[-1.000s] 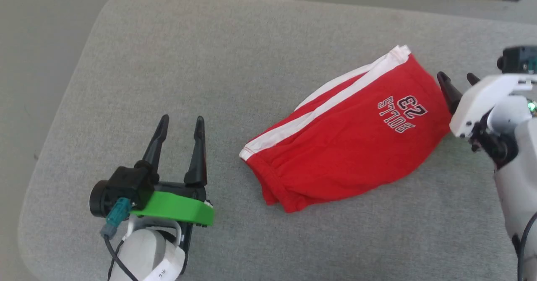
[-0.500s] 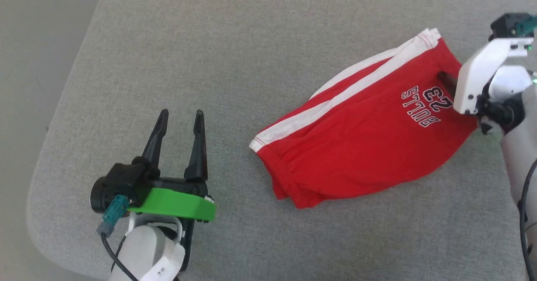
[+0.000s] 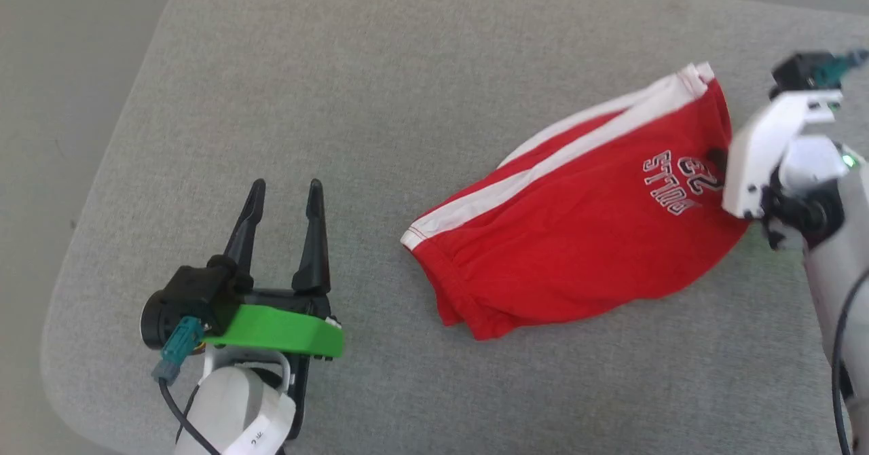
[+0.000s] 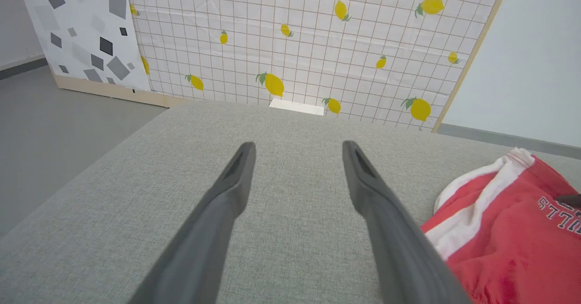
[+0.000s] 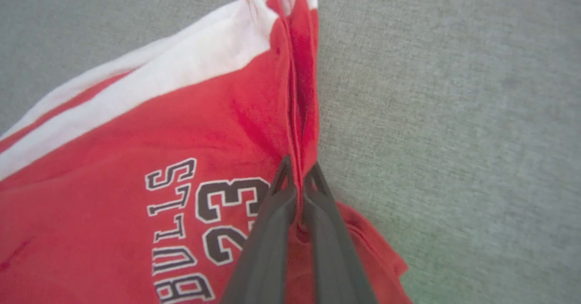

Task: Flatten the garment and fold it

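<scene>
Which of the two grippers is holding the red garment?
The right gripper: it is shut on a raised fold of the garment beside the number 23. The left gripper stands open, apart from it.

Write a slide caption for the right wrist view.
Right gripper shut on a pinched ridge of the red garment, above the grey surface.

Left hand (image 3: 286,185): black fingers (image 3: 312,244), green collar (image 3: 278,331).
</scene>
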Motion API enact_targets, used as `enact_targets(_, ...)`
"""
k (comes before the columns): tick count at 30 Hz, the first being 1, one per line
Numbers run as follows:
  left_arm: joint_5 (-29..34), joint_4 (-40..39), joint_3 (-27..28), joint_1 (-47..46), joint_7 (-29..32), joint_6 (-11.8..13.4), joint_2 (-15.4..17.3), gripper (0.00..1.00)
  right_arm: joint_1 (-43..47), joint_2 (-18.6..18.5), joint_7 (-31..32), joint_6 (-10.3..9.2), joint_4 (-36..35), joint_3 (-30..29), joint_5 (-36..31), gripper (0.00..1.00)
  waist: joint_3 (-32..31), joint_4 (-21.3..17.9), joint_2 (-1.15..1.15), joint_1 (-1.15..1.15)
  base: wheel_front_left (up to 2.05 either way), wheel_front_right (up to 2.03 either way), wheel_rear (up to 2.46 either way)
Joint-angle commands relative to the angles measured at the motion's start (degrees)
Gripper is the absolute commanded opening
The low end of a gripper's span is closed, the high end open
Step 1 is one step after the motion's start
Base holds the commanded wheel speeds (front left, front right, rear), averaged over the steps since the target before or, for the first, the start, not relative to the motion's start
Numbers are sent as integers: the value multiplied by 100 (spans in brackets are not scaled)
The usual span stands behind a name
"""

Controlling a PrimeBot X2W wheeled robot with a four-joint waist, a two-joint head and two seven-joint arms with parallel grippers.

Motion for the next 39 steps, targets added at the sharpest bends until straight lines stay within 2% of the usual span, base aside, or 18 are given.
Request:
enact_targets(1, 20, 17, 27, 54, -28, 23, -20, 100, 242, -104, -121, -9, -54, -85, 18, 0, -150, -107, 0, 0, 0, 0, 0)
enact_targets(7, 87, 84, 116, 255, -28, -20, -20, 100, 892, -293, -613, -9, -498, -769, -280, 0, -480, -367, 0, 0, 0, 0, 0)
enact_targets(12, 149, 138, 153, 416, -28, -70, -20, 100, 1503, -381, -873, -9, -975, -1511, -1016, 0, -724, -611, 0, 0, 0, 0, 0)
enact_targets(17, 189, 174, 160, 527, -28, -94, -20, 100, 1961, -240, -868, -9, -1573, -2155, -1807, 0, -848, -805, 0, 0, 0, 0, 0)
enact_targets(21, 219, 217, 149, 546, -28, -120, -20, 100, 2194, -26, -775, -9, -2128, -2314, -2157, 0, -890, -883, 0, 0, 0, 0, 0)
enact_targets(25, 240, 283, 133, 562, -28, -147, -20, 100, 2332, 107, -695, -9, -2653, -2131, -2367, 0, -951, -910, 0, 0, 0, 0, 0)
enact_targets(29, 246, 357, 79, 589, -28, -177, -20, 100, 2413, 178, -553, -9, -3167, -1686, -2482, 0, -1044, -862, 0, 0, 0, 0, 0)
enact_targets(35, 265, 402, 32, 667, -28, -216, -20, 100, 2498, 234, -45, -9, -3915, -400, -2430, 0, -1174, -754, 0, 0, 0, 0, 0)
enact_targets(39, 270, 406, 23, 692, -28, -230, -20, 100, 2421, 326, 173, -9, -3988, 434, -2288, 0, -1192, -688, 0, 0, 0, 0, 0)
